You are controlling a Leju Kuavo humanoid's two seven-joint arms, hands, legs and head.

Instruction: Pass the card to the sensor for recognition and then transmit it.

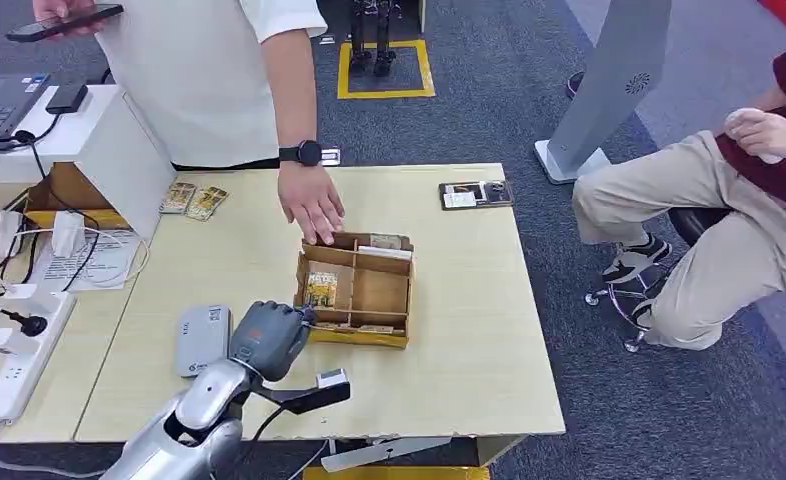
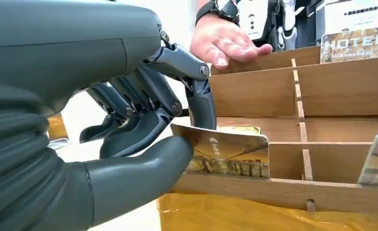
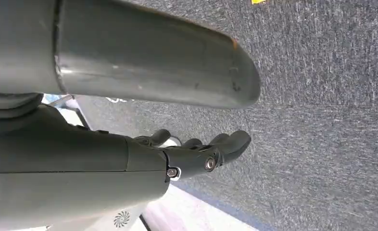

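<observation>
A partitioned cardboard box (image 1: 384, 300) sits mid-table. My left hand (image 1: 269, 338) is at its near-left corner. In the left wrist view the thumb and a finger pinch the edge of a yellow-brown picture card (image 2: 230, 154) standing in a near compartment of the box (image 2: 331, 91). In the head view a card (image 1: 320, 290) lies flat in the left compartment just past my fingers. The grey sensor (image 1: 202, 340) lies flat on the table just left of that hand. My right hand (image 3: 201, 154) hangs over the carpet and holds nothing.
A person's hand (image 1: 311, 205) rests on the box's far-left rim and is close to my fingers (image 2: 228, 43). Another card (image 1: 386, 242) stands at the box's back. Loose cards (image 1: 193, 200), a black holder (image 1: 476, 194), a power strip (image 1: 24, 350) and a seated person (image 1: 729, 210) surround the table.
</observation>
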